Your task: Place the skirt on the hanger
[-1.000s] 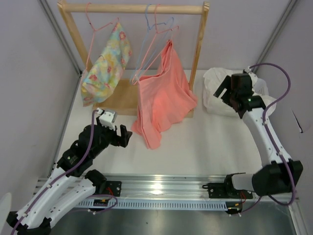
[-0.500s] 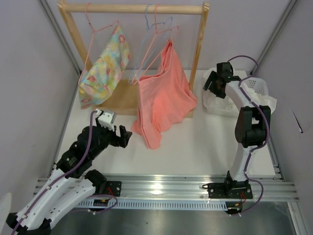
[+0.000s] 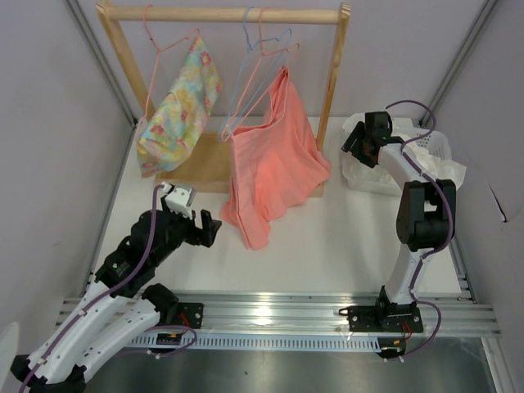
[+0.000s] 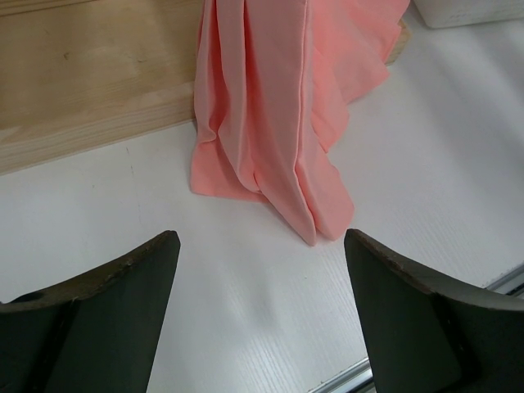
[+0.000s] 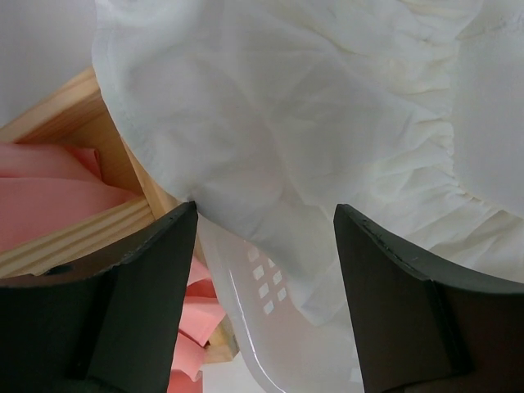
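Top external: white table (image 3: 344, 237); skirt (image 3: 449, 170) (in basket (image 3: 430, 144), perhaps)

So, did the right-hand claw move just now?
Yes. The right gripper shifted left, closer to the wooden rack's right post, over the white skirt.

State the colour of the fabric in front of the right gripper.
White; the skirt shows best in the right wrist view.

The left tool (image 3: 205, 228) sits at the lower left of the top view on a low, folded arm, its jaws spread wide and holding nothing. The right tool (image 3: 360, 147) is at the upper right on an upright, extended arm, its jaws also parted.
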### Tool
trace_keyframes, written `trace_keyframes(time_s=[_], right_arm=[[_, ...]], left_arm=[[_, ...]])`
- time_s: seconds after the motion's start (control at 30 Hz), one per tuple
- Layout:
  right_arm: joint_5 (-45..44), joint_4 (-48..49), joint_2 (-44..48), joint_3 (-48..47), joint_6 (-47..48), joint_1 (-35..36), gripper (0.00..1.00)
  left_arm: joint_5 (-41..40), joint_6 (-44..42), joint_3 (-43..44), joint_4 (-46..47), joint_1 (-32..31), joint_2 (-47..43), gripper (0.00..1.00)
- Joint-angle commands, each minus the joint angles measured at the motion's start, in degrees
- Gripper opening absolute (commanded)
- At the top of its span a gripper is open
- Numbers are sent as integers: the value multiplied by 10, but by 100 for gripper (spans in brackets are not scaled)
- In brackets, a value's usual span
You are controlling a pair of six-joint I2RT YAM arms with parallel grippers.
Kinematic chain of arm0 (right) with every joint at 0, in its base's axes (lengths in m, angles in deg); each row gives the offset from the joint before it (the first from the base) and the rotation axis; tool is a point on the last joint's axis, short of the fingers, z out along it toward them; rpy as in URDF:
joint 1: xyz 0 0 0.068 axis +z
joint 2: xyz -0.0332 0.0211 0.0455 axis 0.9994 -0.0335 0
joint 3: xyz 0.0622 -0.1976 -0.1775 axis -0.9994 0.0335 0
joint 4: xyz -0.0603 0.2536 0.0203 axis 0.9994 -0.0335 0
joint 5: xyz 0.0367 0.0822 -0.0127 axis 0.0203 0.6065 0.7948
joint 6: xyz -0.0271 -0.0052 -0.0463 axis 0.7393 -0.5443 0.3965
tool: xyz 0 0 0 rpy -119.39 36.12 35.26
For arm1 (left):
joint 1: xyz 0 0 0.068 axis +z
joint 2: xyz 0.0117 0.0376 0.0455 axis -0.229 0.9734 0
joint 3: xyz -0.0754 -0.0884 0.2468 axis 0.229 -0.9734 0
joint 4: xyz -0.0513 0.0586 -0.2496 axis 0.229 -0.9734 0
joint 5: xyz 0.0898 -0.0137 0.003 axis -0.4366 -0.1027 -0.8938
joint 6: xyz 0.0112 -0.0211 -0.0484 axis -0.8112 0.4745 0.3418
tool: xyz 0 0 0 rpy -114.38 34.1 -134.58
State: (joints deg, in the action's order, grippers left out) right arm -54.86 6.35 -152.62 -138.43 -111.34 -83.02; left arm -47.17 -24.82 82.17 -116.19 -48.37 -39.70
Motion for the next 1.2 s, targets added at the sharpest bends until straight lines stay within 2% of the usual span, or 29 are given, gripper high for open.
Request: trace_keyframes(time_s=[0.0,0.17,0.4,0.7,0.73,0.9,1.17], right_arm=[[-12,-31,9,26,10,-15,72],[-4,-24,25,35,12,-20,71],[50,56,81,92,3,-30,73],[50,97,137,153,-3,-40,74],[68,97,136,154,-2,-41,74],[39,83,128,164,-4,-42,72],[39,52,56,114,12,-41,70]], left_arm=[[5,11,1,16,-3,5,88],[-1,11,0,14,-3,5,88],[-7,12,2,12,-2,5,88],[-5,12,1,13,-3,2,88],[-3,13,1,14,-3,2,88],[-3,11,-1,14,-2,3,88],[-4,12,0,13,-3,4,88]])
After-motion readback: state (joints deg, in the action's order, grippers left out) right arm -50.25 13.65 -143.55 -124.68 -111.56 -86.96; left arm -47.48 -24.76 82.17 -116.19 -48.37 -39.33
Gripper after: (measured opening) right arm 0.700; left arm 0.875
